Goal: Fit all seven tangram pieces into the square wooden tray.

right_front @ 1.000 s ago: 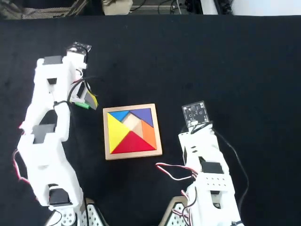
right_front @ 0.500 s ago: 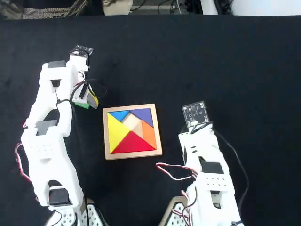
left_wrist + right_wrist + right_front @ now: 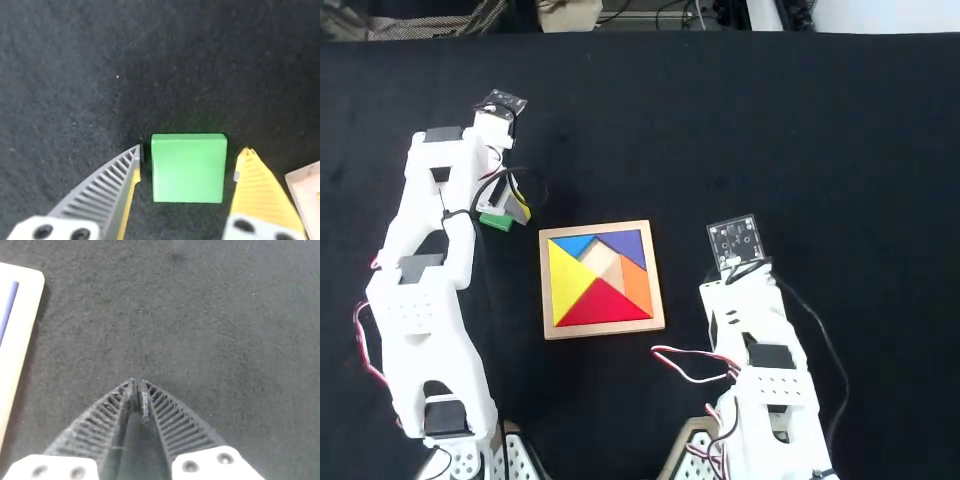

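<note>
The square wooden tray (image 3: 602, 324) lies at the table's middle, holding blue, purple, yellow, red and orange pieces around a bare wood-coloured patch (image 3: 606, 266). A green square piece (image 3: 496, 222) lies flat on the black cloth just left of the tray. My left gripper (image 3: 506, 210) hangs over it, open. In the left wrist view the green square (image 3: 188, 167) sits between the two fingers, with a thin gap on each side of my left gripper (image 3: 190, 151). My right gripper (image 3: 138, 386) is shut on nothing, over bare cloth right of the tray.
The tray's corner (image 3: 306, 184) shows close beside the left gripper's yellow finger. The tray's edge (image 3: 14, 320) lies off to one side of the right gripper. Black cloth covers the table; cables and clutter line the far edge.
The left arm has shifted slightly toward the far side and the tray. The green square stays on the cloth. The right arm has not moved.
</note>
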